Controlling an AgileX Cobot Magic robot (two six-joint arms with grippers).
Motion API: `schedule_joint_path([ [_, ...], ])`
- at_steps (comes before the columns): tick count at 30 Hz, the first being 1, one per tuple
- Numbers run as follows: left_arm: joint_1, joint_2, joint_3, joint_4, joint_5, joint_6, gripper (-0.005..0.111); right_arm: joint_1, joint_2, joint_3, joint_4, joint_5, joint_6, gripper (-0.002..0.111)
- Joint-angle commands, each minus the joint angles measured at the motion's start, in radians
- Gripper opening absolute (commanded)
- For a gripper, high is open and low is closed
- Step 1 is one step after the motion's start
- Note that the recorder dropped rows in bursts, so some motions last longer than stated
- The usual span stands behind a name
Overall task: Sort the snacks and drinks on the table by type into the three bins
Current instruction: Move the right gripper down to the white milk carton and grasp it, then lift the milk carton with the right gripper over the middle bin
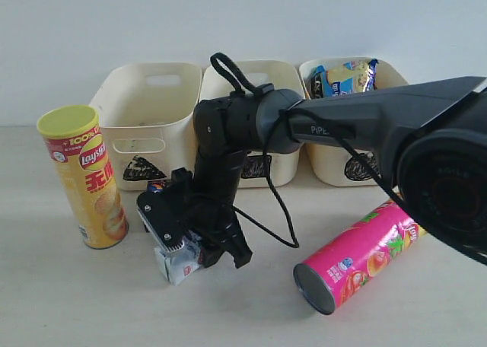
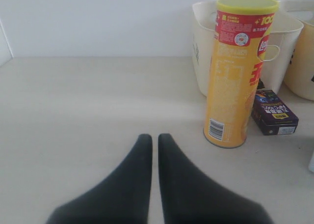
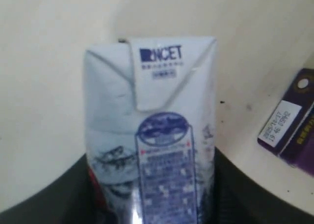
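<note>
A white and blue drink carton (image 1: 179, 265) (image 3: 157, 111) lies on the table (image 1: 61, 301) in front of the bins, and my right gripper (image 1: 190, 248) (image 3: 153, 157) reaches down over it, its dark fingers pressed against both sides. A dark purple carton (image 3: 294, 126) (image 2: 274, 112) lies just behind. The yellow Lay's tube (image 1: 87, 179) (image 2: 238, 71) stands upright at the left. The pink tube (image 1: 358, 257) lies on its side at the right. Foil bags (image 1: 346, 77) sit in the right bin (image 1: 335, 160). My left gripper (image 2: 155, 138) is shut and holds nothing, well above the bare table.
Three cream bins stand in a row at the back against the wall: the left bin (image 1: 144, 96) with a scribbled triangle, the middle bin (image 1: 262, 71) partly hidden by my right arm, and the right one. A black cable loops off that arm.
</note>
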Motion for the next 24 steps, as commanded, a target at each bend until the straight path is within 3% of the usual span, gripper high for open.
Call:
schedule_joint_path([
  [1, 0.003, -0.004, -0.003, -0.002, -0.007, -0.008, 0.004, 0.0, -0.028, -0.003, -0.036, 0.02, 0.018, 0.001],
  [7, 0.003, -0.004, -0.003, -0.002, -0.007, -0.008, 0.004, 0.0, -0.105, -0.003, -0.058, 0.094, 0.141, 0.0],
  [14, 0.003, -0.004, -0.003, -0.002, -0.007, -0.008, 0.004, 0.0, -0.201, -0.003, -0.138, 0.117, 0.575, 0.0],
  [24, 0.003, -0.004, -0.003, -0.002, -0.007, -0.008, 0.004, -0.002, -0.291, -0.003, -0.216, 0.044, 0.964, 0.0],
])
